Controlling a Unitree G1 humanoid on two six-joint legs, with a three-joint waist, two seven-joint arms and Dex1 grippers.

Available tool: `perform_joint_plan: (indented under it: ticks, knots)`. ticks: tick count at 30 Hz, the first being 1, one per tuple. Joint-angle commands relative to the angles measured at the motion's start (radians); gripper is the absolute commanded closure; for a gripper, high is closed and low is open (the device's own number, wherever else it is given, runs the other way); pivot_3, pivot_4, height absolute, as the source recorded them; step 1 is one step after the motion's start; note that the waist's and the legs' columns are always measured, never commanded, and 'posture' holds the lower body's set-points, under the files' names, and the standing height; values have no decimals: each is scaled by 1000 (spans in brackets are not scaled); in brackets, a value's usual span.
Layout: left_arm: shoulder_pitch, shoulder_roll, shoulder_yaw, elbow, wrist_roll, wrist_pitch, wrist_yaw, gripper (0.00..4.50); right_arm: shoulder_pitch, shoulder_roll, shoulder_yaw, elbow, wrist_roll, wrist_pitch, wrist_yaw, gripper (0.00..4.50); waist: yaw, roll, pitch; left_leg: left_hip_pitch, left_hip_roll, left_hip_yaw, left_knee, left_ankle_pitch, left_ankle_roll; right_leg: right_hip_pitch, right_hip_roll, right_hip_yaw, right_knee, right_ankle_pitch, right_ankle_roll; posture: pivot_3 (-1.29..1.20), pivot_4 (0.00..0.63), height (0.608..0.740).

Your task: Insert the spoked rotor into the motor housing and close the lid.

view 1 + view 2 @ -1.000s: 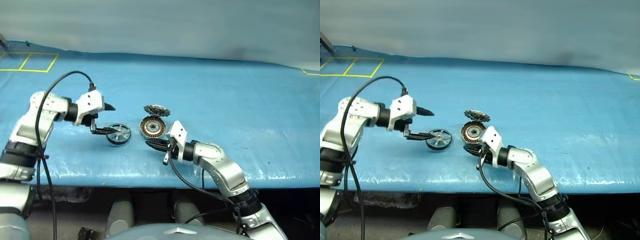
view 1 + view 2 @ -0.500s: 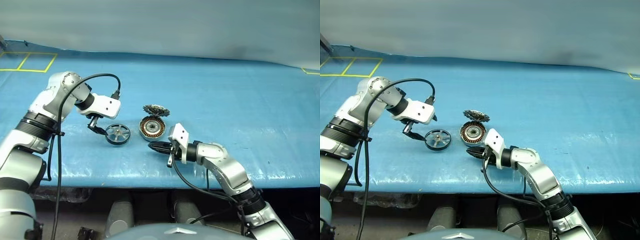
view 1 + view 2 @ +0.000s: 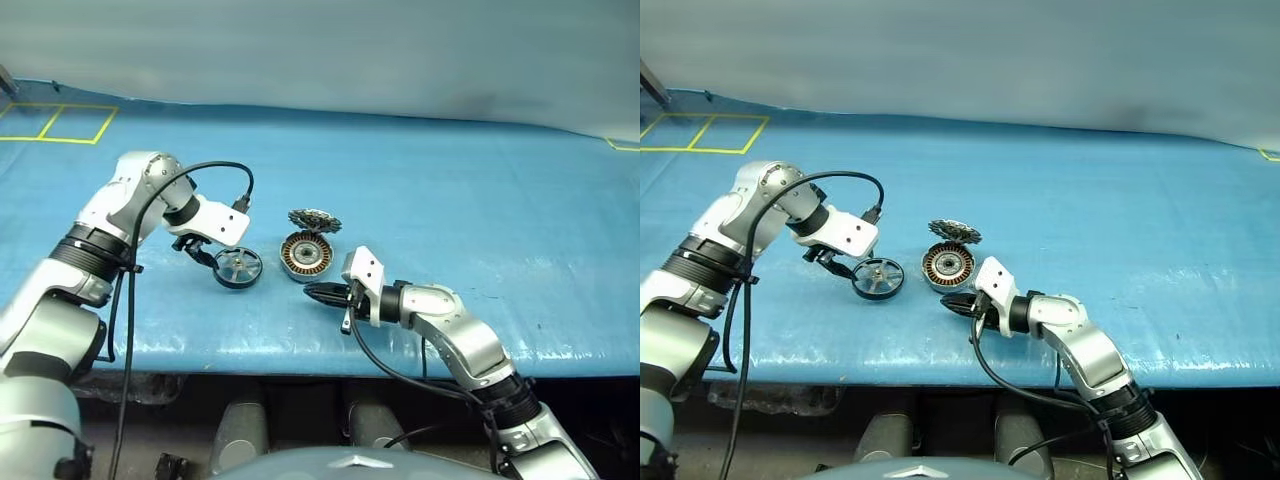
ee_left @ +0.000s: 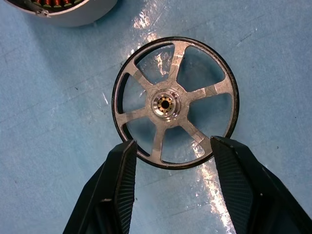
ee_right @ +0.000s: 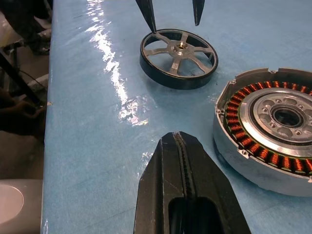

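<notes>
Near the front edge of the blue table [image 3: 520, 240], the right gripper [image 3: 312, 292] lies with its two fingers pressed together, holding nothing. Just beyond it sits one motor housing [image 3: 305, 255], with one lid [image 3: 313, 220] tilted at its far side. Left of the housing lies one spoked rotor [image 4: 174, 103]; the left gripper [image 4: 170, 161] points down with its fingers parted astride the rim, not gripping.

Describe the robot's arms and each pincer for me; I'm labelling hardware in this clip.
Both arms are silver-grey rounded metal segments with black joint bands and a white block at the wrist. A loose black cable loops along each arm to that block. The left pincer has two black tapered fingers with finely ribbed inner faces. The right pincer is black too, its fingers ribbed along the seam.
</notes>
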Motion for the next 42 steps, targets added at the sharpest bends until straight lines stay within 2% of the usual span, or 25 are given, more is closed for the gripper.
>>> perform_joint_plan:
  ticks: [1,7,11,26,33,42]
  knots:
    - [-12,-9,1,7,20,-17,6,1893,-4,-11,-22,-49,16,7,5,4500,-1,0,0,0,0,0,0,0,0,0,0,0,0,0,0,0,150,740]
    - [9,-26,-5,11,33,-16,11,1893,-2,-16,-20,-63,20,23,1,4500,0,0,0,0,0,0,1,0,0,0,0,0,1,0,0,0,150,740]
    - [22,-34,-7,28,45,-26,30,2808,0,-18,-23,-69,22,30,-1,4500,0,0,0,0,0,0,2,0,0,0,0,0,2,0,0,0,150,740]
    - [67,-28,-27,28,59,-33,27,2808,7,-11,-31,-78,21,37,-19,4500,-2,0,0,4,0,0,7,0,0,1,0,1,12,-2,-1,0,150,740]
    - [77,-35,-7,33,66,-30,45,4232,8,-13,-35,-78,23,36,-25,4500,-5,2,-3,7,0,0,8,0,0,3,0,1,14,-2,-1,0,150,740]
    - [74,-35,26,53,70,-57,71,4232,4,-10,-34,-74,20,30,-29,4500,1,4,-4,6,0,0,11,0,0,3,0,2,14,-2,-1,0,150,740]
